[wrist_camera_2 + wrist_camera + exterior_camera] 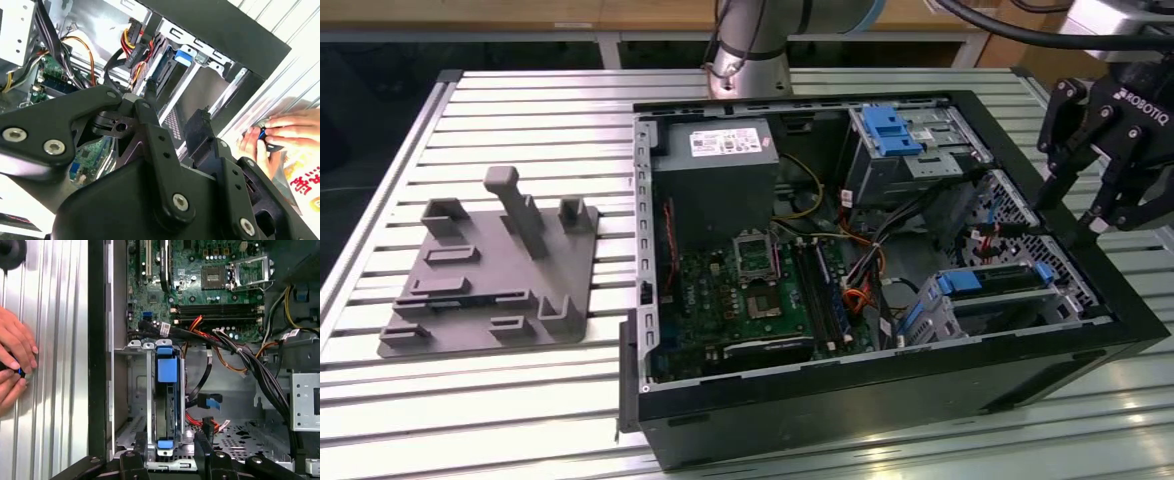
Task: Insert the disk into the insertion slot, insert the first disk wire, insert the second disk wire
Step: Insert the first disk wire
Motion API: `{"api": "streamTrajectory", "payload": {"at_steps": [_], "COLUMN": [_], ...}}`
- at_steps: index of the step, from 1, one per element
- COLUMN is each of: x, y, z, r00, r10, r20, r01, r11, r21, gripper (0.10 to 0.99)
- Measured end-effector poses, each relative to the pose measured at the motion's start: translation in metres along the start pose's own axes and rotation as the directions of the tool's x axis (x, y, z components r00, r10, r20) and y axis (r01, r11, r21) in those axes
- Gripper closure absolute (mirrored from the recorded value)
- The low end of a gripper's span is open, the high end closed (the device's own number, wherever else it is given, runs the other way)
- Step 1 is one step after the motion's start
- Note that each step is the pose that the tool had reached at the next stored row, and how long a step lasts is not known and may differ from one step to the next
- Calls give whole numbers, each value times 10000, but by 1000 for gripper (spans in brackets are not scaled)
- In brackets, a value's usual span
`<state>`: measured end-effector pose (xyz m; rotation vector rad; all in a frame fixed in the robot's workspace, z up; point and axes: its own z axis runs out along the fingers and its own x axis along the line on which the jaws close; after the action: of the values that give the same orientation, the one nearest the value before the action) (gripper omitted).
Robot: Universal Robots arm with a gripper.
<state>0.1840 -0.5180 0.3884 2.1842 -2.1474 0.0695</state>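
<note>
The disk (994, 282) in its blue carrier lies inside the insertion slot (930, 308), the low grey bay at the near right of the black case. In the first wrist view the disk (167, 371) shows edge-on between the slot's metal rails (149, 390). My gripper (1077, 210) hangs above the case's right side, open, with nothing between its fingers. Its fingertips (202, 447) stand either side of the carrier's end, above it. A red wire with a black plug (206, 426) and a blue-tabbed plug (211, 401) lie loose beside the slot. The second wrist view shows the gripper (175, 102) over the disk (182, 55).
A person's hands (15, 365) hold a small blue thing on the table beside the case wall (97, 365). Inside are the motherboard (747, 290), a power supply (714, 170) and a taller cage with a blue latch (894, 130). A grey fixture plate (487, 270) lies on the exterior view's left.
</note>
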Motion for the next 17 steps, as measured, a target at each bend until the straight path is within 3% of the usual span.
{"api": "streamTrajectory", "payload": {"at_steps": [6,17], "x": [-20,-480], "y": [-4,-32], "z": [50,163], "r00": [9976,9975], "r10": [689,708], "r20": [8,-7], "r01": [-689,-708], "r11": [9976,9975], "r21": [-58,-60], "gripper": [588,588]}}
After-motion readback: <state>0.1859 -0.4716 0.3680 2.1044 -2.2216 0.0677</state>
